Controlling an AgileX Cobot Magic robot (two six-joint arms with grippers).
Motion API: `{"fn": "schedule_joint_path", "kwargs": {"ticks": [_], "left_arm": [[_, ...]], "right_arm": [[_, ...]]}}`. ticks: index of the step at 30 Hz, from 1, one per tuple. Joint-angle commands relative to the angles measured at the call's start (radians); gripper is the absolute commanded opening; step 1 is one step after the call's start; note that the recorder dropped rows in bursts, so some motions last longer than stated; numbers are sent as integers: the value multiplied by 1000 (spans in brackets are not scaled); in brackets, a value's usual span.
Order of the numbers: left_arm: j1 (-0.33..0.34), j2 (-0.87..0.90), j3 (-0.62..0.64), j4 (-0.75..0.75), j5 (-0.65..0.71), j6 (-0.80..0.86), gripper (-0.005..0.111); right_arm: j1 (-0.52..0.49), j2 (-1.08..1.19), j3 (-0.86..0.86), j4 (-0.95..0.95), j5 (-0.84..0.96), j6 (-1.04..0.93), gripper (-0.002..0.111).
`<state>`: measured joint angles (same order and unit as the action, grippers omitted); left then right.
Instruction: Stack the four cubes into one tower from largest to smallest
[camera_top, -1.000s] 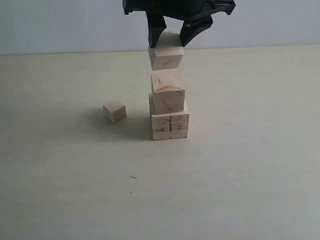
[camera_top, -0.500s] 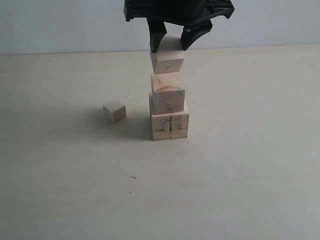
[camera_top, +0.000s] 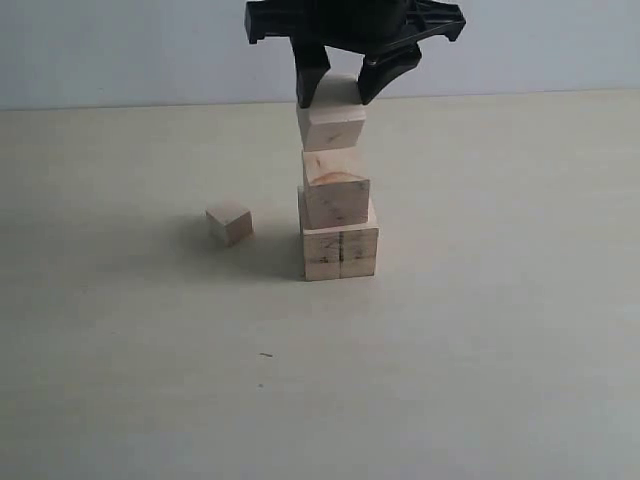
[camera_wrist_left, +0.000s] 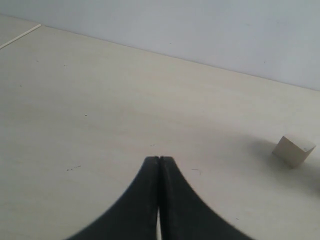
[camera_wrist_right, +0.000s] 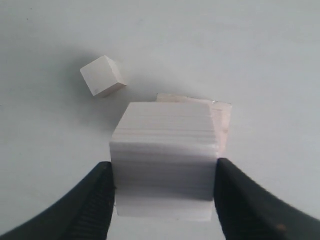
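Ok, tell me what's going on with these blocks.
The right gripper holds a mid-sized cube directly over a two-cube stack: the second-largest cube on the largest cube. Whether the held cube touches the stack is unclear. The smallest cube sits on the table, apart, on the stack's left in the exterior view. The left gripper is shut and empty, away over bare table.

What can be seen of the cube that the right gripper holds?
The cube is pale, plain wood, as it looks, with faint grain and no paint. The right gripper clamps its upper part from two opposite sides. It hangs nearly level, slightly turned, directly above the two-cube stack and very close to the stack's upper cube; whether they touch cannot be told.
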<state>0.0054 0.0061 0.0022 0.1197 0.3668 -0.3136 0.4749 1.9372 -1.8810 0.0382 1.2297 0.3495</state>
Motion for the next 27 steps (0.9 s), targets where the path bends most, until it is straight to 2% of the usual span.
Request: {"fn": "schedule_joint_path", "kwargs": {"ticks": [1,7,27], "left_arm": [[-7,-6,-2,2,-8,3,0],[-7,-6,-2,2,-8,3,0],[-7,-6,-2,2,-8,3,0]], "right_arm": [[2,-7,3,74,-9,-11,38],[2,-30,71,-15,-9,-30,38],[2,-16,71,-38,-9,-23,38]]}}
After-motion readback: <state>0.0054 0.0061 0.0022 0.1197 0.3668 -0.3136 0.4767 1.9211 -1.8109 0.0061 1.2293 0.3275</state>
